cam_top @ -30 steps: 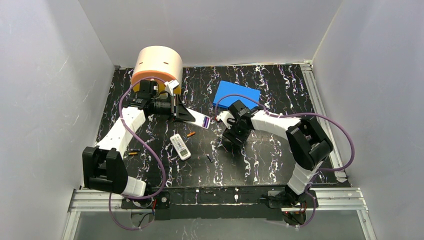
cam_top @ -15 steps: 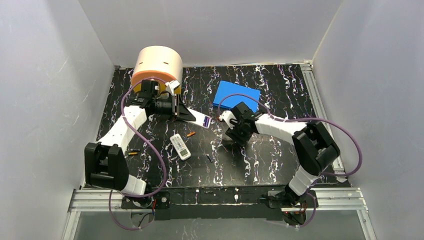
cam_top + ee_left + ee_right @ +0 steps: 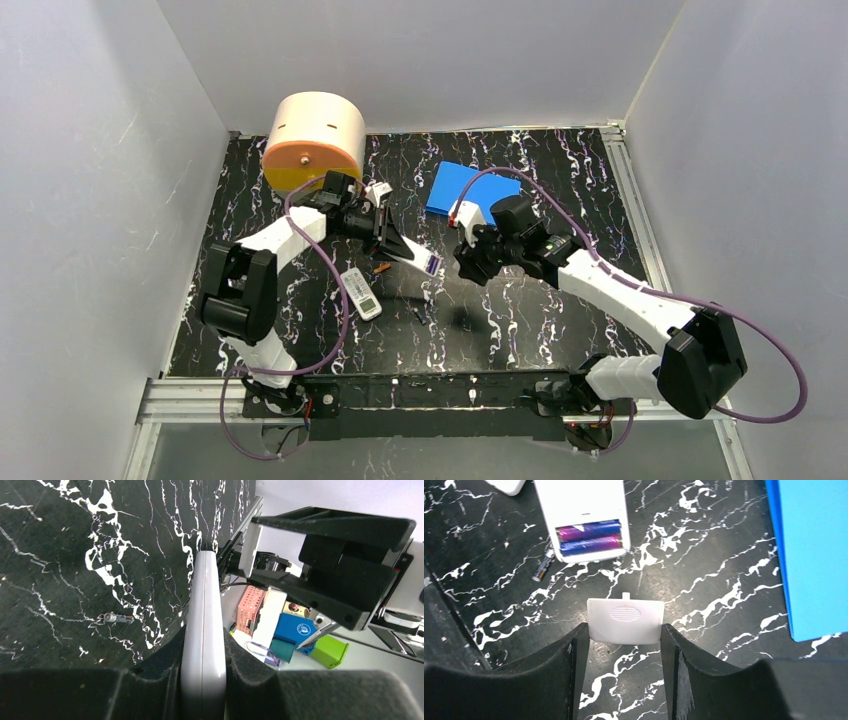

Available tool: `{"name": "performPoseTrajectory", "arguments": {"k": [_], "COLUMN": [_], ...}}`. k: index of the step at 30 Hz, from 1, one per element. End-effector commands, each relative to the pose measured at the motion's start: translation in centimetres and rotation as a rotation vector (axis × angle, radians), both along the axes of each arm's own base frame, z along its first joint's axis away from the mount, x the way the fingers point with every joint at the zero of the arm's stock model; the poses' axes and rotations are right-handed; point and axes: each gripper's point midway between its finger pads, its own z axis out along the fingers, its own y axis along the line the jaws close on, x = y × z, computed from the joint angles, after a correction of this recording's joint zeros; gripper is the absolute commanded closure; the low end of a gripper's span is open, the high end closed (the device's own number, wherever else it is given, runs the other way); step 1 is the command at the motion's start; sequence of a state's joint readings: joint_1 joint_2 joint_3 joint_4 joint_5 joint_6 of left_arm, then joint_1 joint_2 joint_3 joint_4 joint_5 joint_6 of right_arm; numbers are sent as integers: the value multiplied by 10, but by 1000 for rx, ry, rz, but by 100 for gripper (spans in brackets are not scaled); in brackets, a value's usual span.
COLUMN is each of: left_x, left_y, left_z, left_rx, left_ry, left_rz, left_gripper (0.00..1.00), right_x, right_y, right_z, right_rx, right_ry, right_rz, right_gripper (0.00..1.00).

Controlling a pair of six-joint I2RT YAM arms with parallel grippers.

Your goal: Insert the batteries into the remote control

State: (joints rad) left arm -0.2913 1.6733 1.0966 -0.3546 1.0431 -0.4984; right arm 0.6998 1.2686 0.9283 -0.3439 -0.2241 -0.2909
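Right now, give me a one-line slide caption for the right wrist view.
Right tool holds the white battery cover near the open remote, two purple batteries already seated.

A black tabletop veined with white sat inside plain white walls. A round drum, cream with an orange face, stood at the far left corner. A flat blue board lay near the far middle. A metal rail ran along the near edge.
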Motion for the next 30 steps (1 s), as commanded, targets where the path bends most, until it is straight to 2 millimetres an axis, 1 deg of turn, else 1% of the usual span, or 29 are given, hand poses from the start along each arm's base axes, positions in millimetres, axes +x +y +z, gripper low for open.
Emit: {"name": "performPoseTrajectory", "arguments": {"k": [1,7,15,19,22,26,30], "left_x": [5,0,-6,-9,-12,-14,-16], "left_y": [-15,-16,-13,-13,-12,-11,-10], "left_z": [24,29,21,26,27,27,25], "left_rx": [-96,-119,-111,-129,-129,-127,-119], "left_ry": [-37,-30,-33,-42,-53,-71,-71], "left_rz": [-35,-77,-91,-103,-108,-114,-120], "left_gripper": [100,100,100,100,100,100,100], "right_x": [-11,-16,-15,-13,-6,-3,-1], "right_y": [16,31,50,54,54,55,57], "right_z": [8,17,22,19,18,20,26], "right_rx": [32,4,9,-6,-26,-44,-32], "right_ry": [32,69,35,26,10,17,-1], "right_rz": [88,139,157,153,121,113,113], "right_gripper": [56,56,56,56,57,58,58]}}
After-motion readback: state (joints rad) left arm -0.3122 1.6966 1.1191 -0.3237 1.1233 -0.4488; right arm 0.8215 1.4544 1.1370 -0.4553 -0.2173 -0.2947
